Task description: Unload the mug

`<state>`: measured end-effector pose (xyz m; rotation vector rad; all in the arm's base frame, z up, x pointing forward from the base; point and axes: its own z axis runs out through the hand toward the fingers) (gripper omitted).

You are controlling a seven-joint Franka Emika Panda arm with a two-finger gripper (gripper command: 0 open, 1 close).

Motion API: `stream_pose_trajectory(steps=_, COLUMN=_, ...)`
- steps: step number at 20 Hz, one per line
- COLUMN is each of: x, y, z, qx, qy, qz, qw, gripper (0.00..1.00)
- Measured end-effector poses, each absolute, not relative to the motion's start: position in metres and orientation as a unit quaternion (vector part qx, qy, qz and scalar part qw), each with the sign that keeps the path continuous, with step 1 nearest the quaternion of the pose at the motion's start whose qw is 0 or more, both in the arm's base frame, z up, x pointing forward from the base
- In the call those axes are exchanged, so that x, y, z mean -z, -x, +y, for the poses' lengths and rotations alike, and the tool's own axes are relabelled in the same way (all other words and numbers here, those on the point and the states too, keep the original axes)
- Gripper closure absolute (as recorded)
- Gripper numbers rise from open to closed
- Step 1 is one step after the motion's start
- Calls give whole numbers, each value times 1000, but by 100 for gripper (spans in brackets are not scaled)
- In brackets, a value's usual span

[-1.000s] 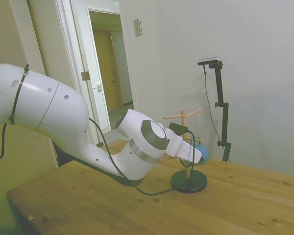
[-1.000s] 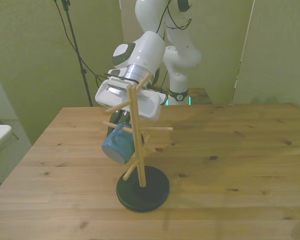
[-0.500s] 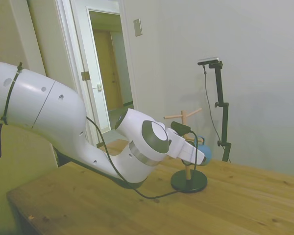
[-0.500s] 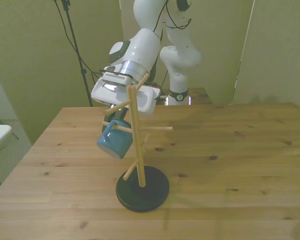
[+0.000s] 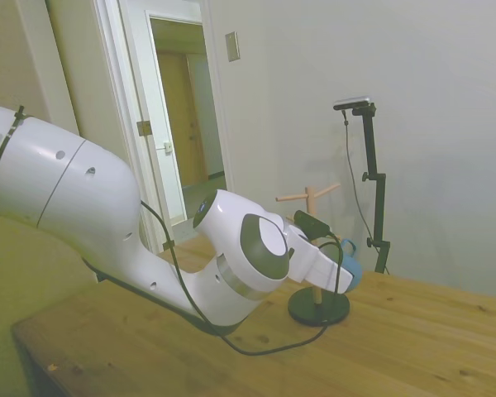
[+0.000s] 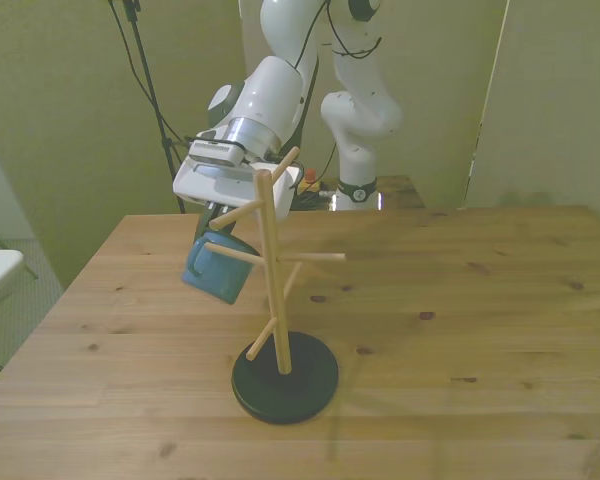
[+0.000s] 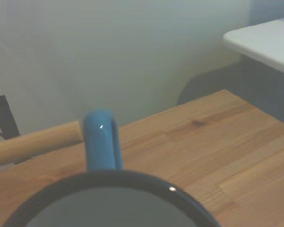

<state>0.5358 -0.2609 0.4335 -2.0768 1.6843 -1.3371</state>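
Small light-blue enamel-style mug (image 6: 212,266) sat tilted in the air just under the white two-finger gripper (image 6: 216,232), off toward the front view's left of the wooden mug tree with the round black base (image 6: 270,270). Fingers were hidden behind the white gripper body and the mug, so open or clamped couldn't be read directly; the mug hanging there suggested it was held, but that's inference.

Key relation: the wrist view showed the blue loop handle (image 7: 101,142) right at the tip of one light wooden peg (image 7: 35,142), whether still threaded on it or only touching couldn't be told. The peg's long axis ran from the tree's post out toward the mug, so clearing it likely meant travelling further along that line, away from the post. Wooden table (image 6: 460,300) lay below, well apart from the mug.
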Motion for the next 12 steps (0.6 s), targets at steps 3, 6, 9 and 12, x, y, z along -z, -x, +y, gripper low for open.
stream_pose_trajectory(steps=3, x=-429, y=-524, z=-257, qx=442, qy=695, qz=560, qw=90, gripper=100)
stream_pose_trajectory(steps=6, x=-423, y=-503, z=-238, qx=436, qy=708, qz=543, qw=116, gripper=100)
stream_pose_trajectory(steps=9, x=-406, y=-475, z=-197, qx=417, qy=742, qz=508, qw=131, gripper=100)
stream_pose_trajectory(steps=12, x=-393, y=-445, z=-170, qx=399, qy=767, qz=482, qw=139, gripper=100)
